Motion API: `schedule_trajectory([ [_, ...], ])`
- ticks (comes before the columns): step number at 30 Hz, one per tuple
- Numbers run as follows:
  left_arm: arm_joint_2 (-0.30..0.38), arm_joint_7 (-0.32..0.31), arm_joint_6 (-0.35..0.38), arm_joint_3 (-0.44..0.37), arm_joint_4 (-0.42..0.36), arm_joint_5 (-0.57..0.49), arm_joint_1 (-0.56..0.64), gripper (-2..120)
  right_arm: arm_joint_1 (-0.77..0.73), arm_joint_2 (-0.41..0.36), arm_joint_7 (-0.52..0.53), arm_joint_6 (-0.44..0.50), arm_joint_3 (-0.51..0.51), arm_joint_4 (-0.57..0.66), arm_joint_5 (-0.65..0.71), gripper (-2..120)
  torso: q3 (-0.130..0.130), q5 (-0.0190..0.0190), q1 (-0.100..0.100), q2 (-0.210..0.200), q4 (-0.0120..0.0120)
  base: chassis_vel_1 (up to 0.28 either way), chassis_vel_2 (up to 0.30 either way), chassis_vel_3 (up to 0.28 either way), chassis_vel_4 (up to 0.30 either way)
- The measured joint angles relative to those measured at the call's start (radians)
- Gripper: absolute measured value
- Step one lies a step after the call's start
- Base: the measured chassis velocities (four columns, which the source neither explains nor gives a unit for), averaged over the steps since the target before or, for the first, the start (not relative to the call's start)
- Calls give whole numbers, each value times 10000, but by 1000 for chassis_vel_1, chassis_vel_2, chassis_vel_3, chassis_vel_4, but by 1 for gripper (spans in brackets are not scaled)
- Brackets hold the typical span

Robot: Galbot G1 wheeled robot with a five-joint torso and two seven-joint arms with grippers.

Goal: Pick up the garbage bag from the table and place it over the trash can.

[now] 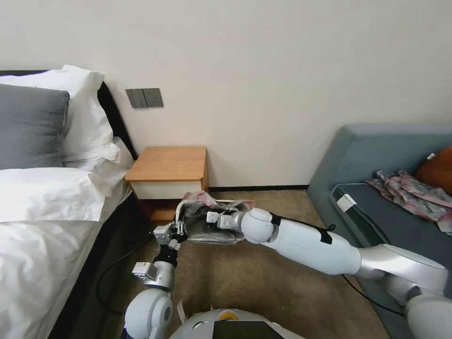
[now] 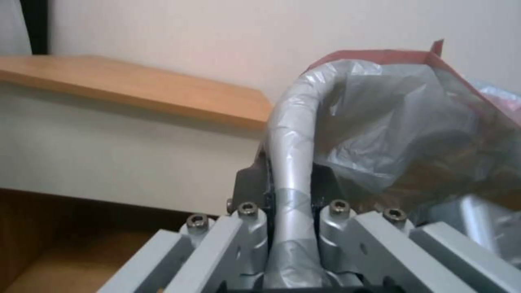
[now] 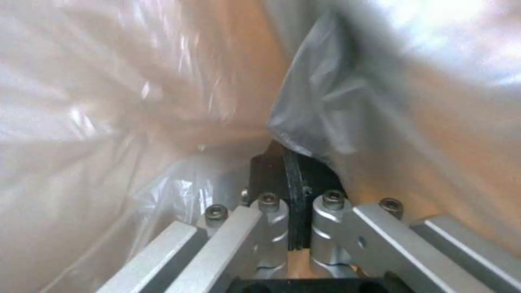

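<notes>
Pinkish-grey plastic, the garbage bag (image 1: 214,221), sat draped over the trash can (image 2: 290,138) on the floor, just right of the tabletop (image 1: 167,163). Your left end effector (image 1: 178,229) was clamped on the bag-covered rim, near-left corner. Right end effector (image 3: 290,179) was closed inside the bag, w/ film all round.

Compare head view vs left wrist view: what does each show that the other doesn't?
Head alone: bed, sofa, wall switches, patterned cloth, and the right gripper reaching into the garbage bag.
Left wrist alone: the left gripper shut on the trash can rim through the plastic.
Both: table, garbage bag over the bin, wall.
</notes>
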Motion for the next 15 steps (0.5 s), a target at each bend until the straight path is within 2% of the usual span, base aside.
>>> schedule_trajectory([
  [2, 0, 0, 0, 0, 0, 0, 0, 5, 0, 0, 0, 0, 0, 0, 0, 0, 0, 0, 0, 0, 0, 0, 0, 0, 0],
  [5, 21, -18, -2, -19, 126, -48, -66, 5, -5, -266, 48, 21, 120, 412, 228, 7, 0, 0, -1, 0, -1, 0, 0, 0, 0],
  [8, 48, -44, -16, -63, 253, -83, -110, 5, -34, -534, 134, 71, 289, 800, 609, 22, 0, 0, 0, 0, -1, 0, 0, 0, 0],
  [10, 59, -58, -22, -86, 328, -125, -135, 5, -64, -669, 143, 99, 388, 983, 796, 25, 0, 1, -1, 0, -1, 0, 0, 0, 0],
  [11, 72, -82, -22, -99, 386, -177, -165, 5, -93, -793, 154, 133, 476, 1143, 1051, 31, 0, 0, 0, 0, 0, 0, 0, 0, 0],
  [13, 86, -99, -22, -112, 428, -222, -193, 5, -114, -890, 183, 144, 542, 1251, 1310, 34, 0, 0, 0, 0, 0, 0, 0, 0, 0],
  [15, 123, -152, -4, -121, 516, -371, -267, 5, -186, -1105, 244, 145, 699, 1510, 1799, 44, 0, 0, 0, 0, -1, 0, 0, 0, 0],
])
